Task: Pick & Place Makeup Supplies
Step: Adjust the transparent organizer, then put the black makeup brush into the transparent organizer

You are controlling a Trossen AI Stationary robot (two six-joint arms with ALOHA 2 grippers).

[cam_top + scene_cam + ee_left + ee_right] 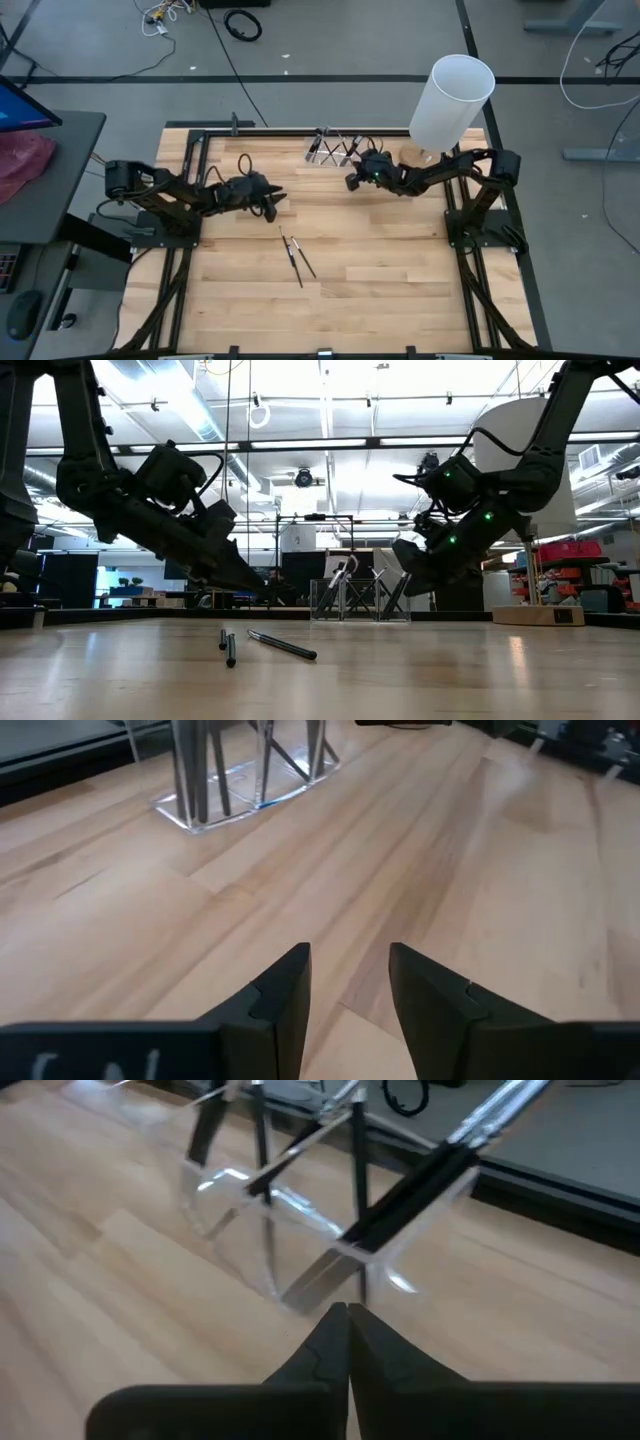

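A few thin dark makeup sticks [298, 258] lie flat on the wooden table near its middle, also seen in the low view [283, 647]. More makeup supplies stand leaning in a small clear holder [333, 149] at the far edge; one black-and-silver brush [425, 1185] leans out of it. My left gripper [274, 203] hovers open above bare wood, left of and beyond the loose sticks, nothing between its fingers [348, 952]. My right gripper [351, 183] is shut just in front of the holder [290, 1230], with nothing showing between its fingers.
A tall white cylinder [450, 100] stands at the far right corner, close behind my right arm. The table's dark frame [190, 150] runs along its left and far edges. Bare wood [380, 270] stretches over the near half of the table.
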